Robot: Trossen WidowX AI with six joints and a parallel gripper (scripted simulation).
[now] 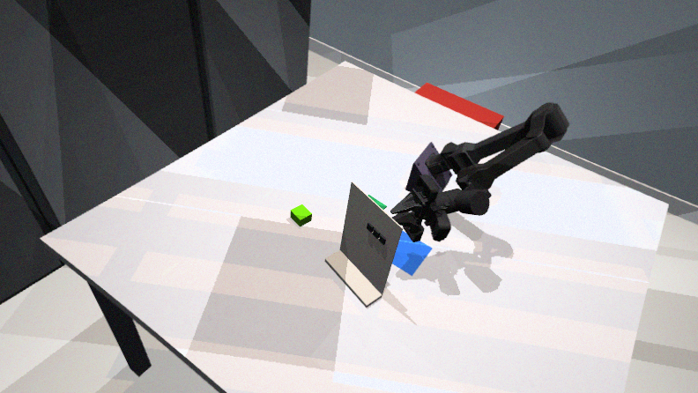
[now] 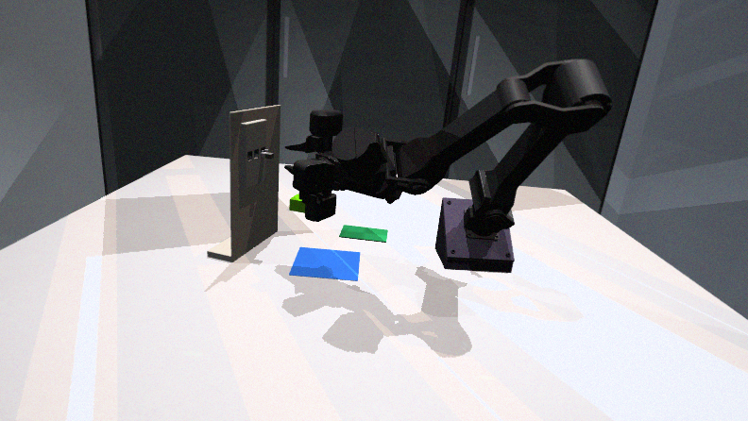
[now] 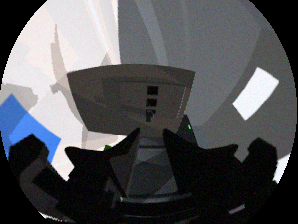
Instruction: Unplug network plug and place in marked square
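The grey upright panel has a row of three sockets. The small plug sits in the end socket, at the right in the exterior view and lowest in the wrist view, and juts toward the arm; its thin tab is too small to make out. My gripper is open partway and empty, fingertips pointing at the panel, with a small gap before the plug. The blue square lies flat on the table below the gripper, on the arm's side of the panel.
A flat green rectangle lies between the blue square and the arm's base. A bright green block stands beyond the panel's far side. A red box is at the table's far edge.
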